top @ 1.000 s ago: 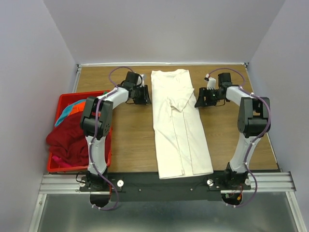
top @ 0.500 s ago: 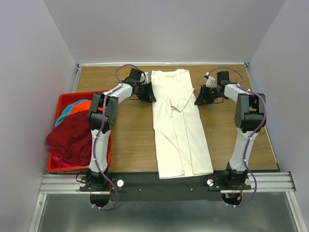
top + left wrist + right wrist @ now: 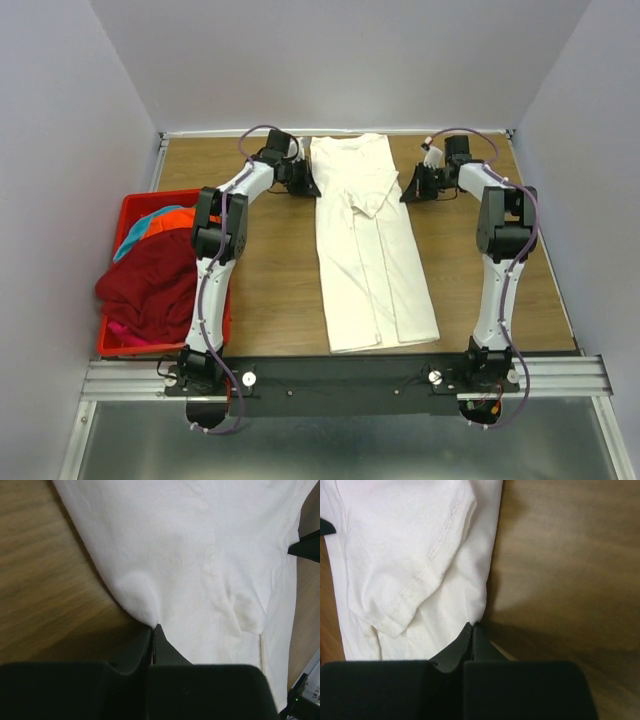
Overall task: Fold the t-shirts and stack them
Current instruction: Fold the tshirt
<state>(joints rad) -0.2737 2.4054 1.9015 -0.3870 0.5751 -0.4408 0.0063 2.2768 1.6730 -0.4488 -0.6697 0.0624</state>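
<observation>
The large white t-shirt (image 3: 366, 262) lies folded into a long strip down the middle of the table, its sleeves folded inward (image 3: 368, 200). My left gripper (image 3: 310, 188) sits at the strip's left edge near the far end. In the left wrist view it (image 3: 154, 626) is shut on a puckered bit of the white cloth (image 3: 200, 555). My right gripper (image 3: 405, 193) is opposite, at the right edge. Its jaws (image 3: 472, 625) are shut on the edge of the white t-shirt (image 3: 395, 555). Dark red (image 3: 150, 285), orange (image 3: 172, 215) and teal (image 3: 135, 232) t-shirts are heaped in the basket.
A red plastic basket (image 3: 125, 212) stands at the left side of the table with the dark red cloth spilling over its left rim. Bare wooden tabletop (image 3: 480, 260) shows on both sides of the white strip. Grey walls enclose the table.
Both grippers went from open to shut on the white t-shirt's side edges and moved toward the far end. The shirt's near hem has slid a little away from the table's front edge.
</observation>
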